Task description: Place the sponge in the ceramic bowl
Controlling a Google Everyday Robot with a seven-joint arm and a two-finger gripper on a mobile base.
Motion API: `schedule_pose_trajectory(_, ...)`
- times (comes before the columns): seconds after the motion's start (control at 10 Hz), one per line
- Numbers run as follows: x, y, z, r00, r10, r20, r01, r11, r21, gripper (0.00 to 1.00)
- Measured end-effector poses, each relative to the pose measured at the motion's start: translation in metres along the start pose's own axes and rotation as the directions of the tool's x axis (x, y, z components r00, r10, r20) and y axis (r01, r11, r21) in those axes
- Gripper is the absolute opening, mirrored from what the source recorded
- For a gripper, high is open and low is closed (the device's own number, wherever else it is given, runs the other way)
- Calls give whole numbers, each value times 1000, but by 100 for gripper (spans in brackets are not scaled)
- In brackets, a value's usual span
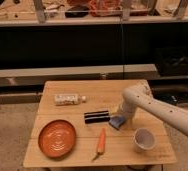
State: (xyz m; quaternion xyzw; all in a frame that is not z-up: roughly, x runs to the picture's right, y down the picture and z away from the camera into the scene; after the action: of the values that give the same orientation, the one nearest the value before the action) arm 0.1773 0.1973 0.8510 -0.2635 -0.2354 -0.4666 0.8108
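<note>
Table, wooden, contents listed from the front edge back, each placed against the bowl.

1. Bowl: front left, upright, open side up. Nothing lay in it, so it was free to take a drop from above.
2. Cup: white, upright, far right of the bowl and level with it. It stood just in front of the arm.
3. Carrot: just right of the bowl, lying end-on with its tip away from the front edge, between bowl and cup.
4. Sponge: blue, flat on the table, right of the bowl and a little behind it, beyond the carrot. It was well apart from the bowl and not in it.
5. Bar: black, flat, behind and right of the bowl, just beside the sponge on the bowl's side.
6. Gripper: right of the bowl and behind it, pointing down directly at the sponge's back edge. The jaws stood spread wide, so nothing was clamped. Probably it hung there because it was lined up for a top-down grasp, though contact with the sponge could not be made out. The pose would equally suit jaws that had just let go.
7. Arm: white, reaching in from the far right, its elbow raised above the sponge to keep the wrist steep.
8. Bottle: white, on its side, straight behind the bowl, clear of any path from sponge to bowl.
9. Shelf: off the table, farthest behind the bowl.
</note>
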Motion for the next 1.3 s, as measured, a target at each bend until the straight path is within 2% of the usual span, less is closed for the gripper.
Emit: schedule_pose_trajectory(1.3,4,2,8,998,26,57,-26,1000,-10,80)
